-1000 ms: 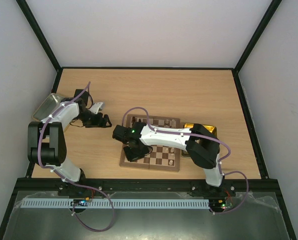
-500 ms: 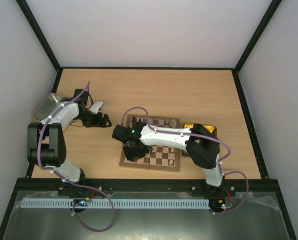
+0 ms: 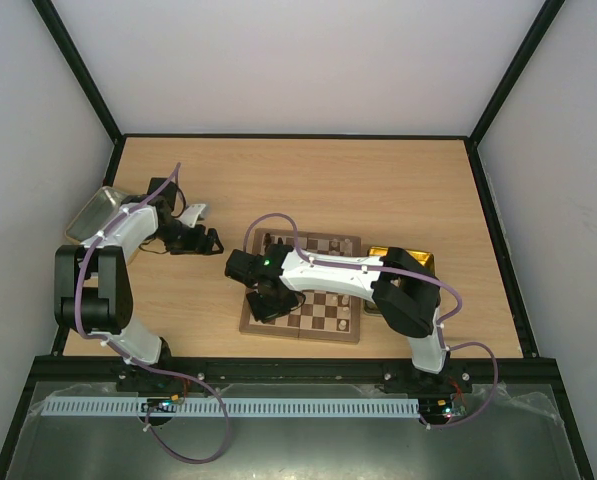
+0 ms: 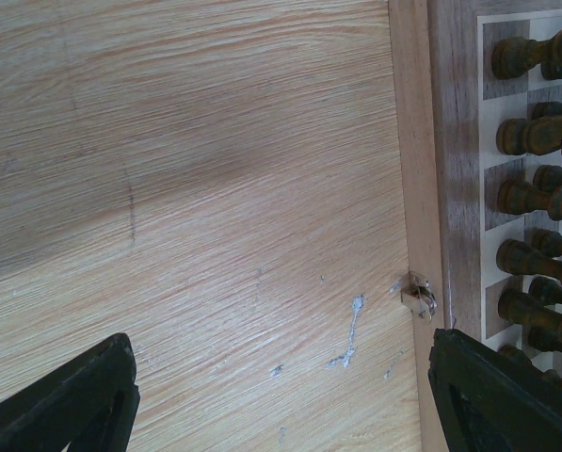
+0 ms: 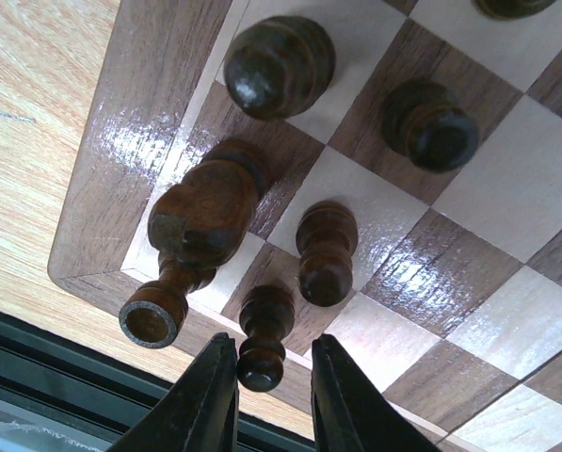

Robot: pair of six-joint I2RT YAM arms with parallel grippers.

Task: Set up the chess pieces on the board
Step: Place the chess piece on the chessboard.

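My right claw (image 5: pixel 266 400), at the frame's bottom, stands narrowly parted around a dark pawn (image 5: pixel 264 334) on the corner squares of the board (image 5: pixel 120 169). If I lift crookedly, a finger could drag it over and topple the crowded dark pieces (image 5: pixel 205 212) just up-left.

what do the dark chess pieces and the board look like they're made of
Dark chess pieces: probably turned wood, stained dark brown, semi-gloss; lathe rings and highlights show. Board: wood or veneer, it seems, under glossy lacquer; visible grain and bright reflections.
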